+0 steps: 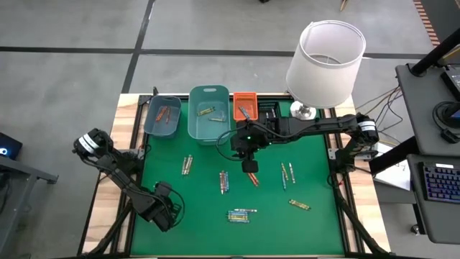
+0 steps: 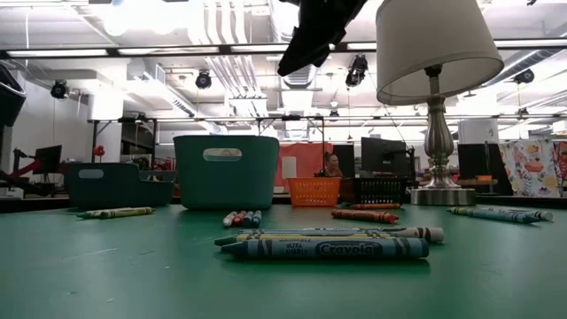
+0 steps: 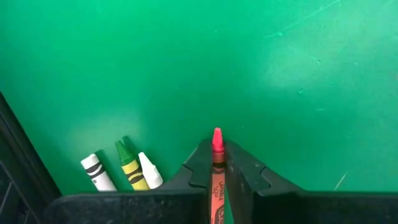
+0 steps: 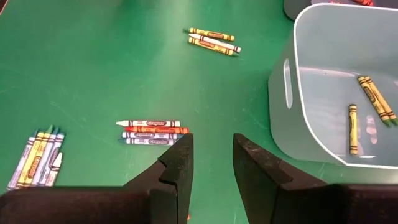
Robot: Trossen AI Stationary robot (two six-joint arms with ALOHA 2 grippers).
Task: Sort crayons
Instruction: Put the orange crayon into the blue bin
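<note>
The left gripper [image 3: 217, 171], low at the mat's [image 1: 309, 162] near-left corner, was clamped on a red crayon [image 3: 217, 177], still down on the mat, while the right gripper [image 4: 211, 158] hung open and empty above mid-mat by the teal bin [image 1: 209, 115], other crayons [image 1: 241, 214] scattered around.

Both arms are built of dark, nearly black links joined by rounded housings, with thin black cables run along them. A small green light is seen on the right arm's wrist. Each hand [image 4: 211, 168] is formed of two matte black, wedge-shaped fingers [image 3: 199, 168].
</note>
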